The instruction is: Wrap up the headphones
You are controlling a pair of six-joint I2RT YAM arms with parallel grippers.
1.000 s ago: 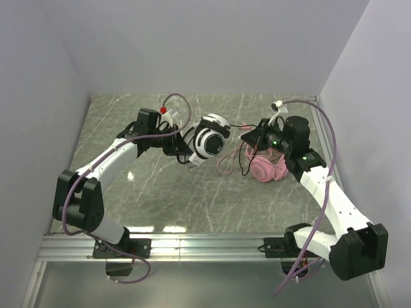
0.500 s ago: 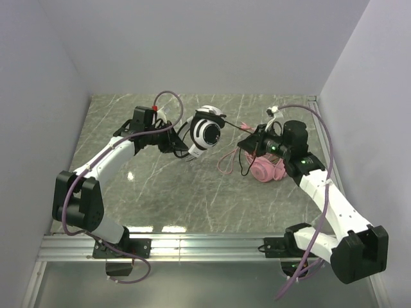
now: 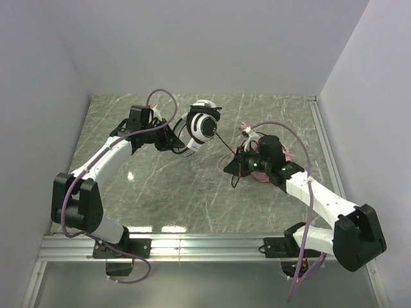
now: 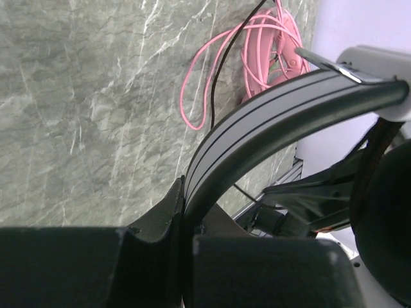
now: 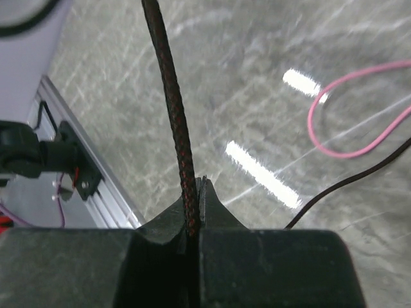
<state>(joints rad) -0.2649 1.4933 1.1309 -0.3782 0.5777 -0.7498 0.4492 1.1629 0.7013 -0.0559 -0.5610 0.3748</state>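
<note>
My left gripper (image 3: 174,138) is shut on the grey-and-black headband (image 4: 276,122) of the black-and-white headset (image 3: 202,125) and holds it above the table, toward the back. Its black cable (image 3: 225,142) runs taut down to my right gripper (image 3: 236,164), which is shut on the braided cable (image 5: 170,109). The pink headset (image 3: 263,178) lies on the table, mostly hidden under my right wrist. Its pink cable (image 3: 223,165) lies in loose loops beside it and also shows in the left wrist view (image 4: 257,58) and the right wrist view (image 5: 340,151).
The marble-patterned table top (image 3: 160,192) is walled in on the left, back and right. An aluminium rail (image 3: 212,247) with both arm bases runs along the near edge. A thin rail (image 3: 319,128) lines the right edge.
My left gripper has carried the black-and-white headset up and toward the back left. My right gripper has moved left and nearer with the black cable, now covering the pink headset.
</note>
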